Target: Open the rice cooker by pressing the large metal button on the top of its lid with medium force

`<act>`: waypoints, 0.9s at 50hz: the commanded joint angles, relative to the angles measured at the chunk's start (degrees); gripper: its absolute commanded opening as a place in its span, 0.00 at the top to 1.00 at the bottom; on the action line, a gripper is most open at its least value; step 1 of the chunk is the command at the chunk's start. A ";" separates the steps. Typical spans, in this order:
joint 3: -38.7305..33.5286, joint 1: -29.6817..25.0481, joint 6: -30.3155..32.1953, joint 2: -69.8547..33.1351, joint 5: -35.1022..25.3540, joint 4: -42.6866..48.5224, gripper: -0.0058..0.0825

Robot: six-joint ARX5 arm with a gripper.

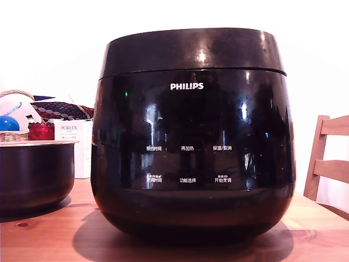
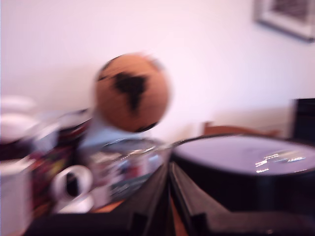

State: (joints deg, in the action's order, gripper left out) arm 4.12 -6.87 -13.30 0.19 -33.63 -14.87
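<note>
Wrist view blurred; hand (image 2: 169, 206) indistinct

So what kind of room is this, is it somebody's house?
Probably a home kitchen or dining room. A rice cooker stands on a wooden table, a chair is at the exterior view's right, and a basket of household bits sits behind.

The gripper (image 2: 170, 196) is black. Its two fingers (image 2: 197, 201) are long, flat and thin, like dark strips. The picture is blurry.
</note>
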 commanded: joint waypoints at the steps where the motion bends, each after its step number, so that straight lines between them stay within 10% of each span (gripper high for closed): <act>1: 1.95 -0.96 -0.26 0.52 -0.77 -0.04 0.96; 45: 13.88 -19.54 4.68 -28.35 -4.31 -6.99 0.96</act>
State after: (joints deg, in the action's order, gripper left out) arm 17.41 -24.99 -9.85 -26.52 -38.28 -20.86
